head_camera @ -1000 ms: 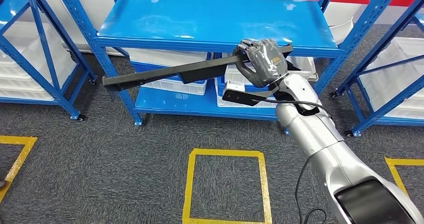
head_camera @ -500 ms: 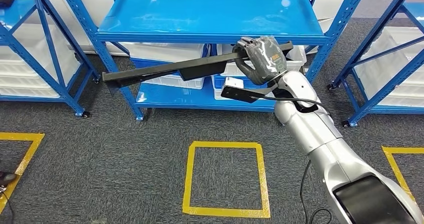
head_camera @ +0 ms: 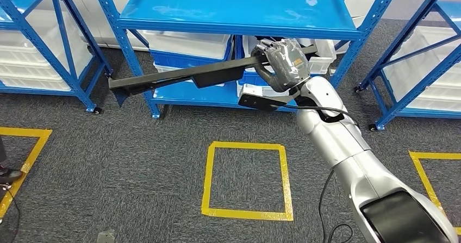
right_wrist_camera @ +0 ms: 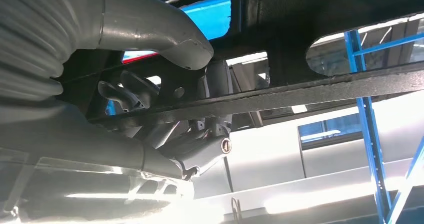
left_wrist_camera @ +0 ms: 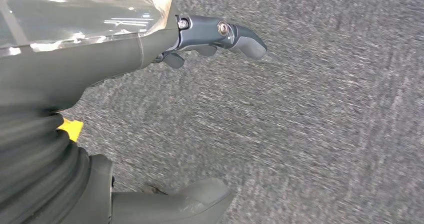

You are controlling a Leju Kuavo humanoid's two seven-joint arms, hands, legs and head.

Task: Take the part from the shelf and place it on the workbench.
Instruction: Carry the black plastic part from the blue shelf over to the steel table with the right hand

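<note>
Now the right hand (head_camera: 284, 63) has its fingers (right_wrist_camera: 150, 91) wrapped around the long black part (head_camera: 179, 77).

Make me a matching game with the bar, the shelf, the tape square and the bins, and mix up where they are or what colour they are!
Things:
1. bar
2. shelf
3. tape square
4. bins

Mixed up:
A. yellow, on the carpet
B. white, under the top board
C. black, held in the right robot hand
D. bright blue

Pairs: 1-C, 2-D, 3-A, 4-B
</note>
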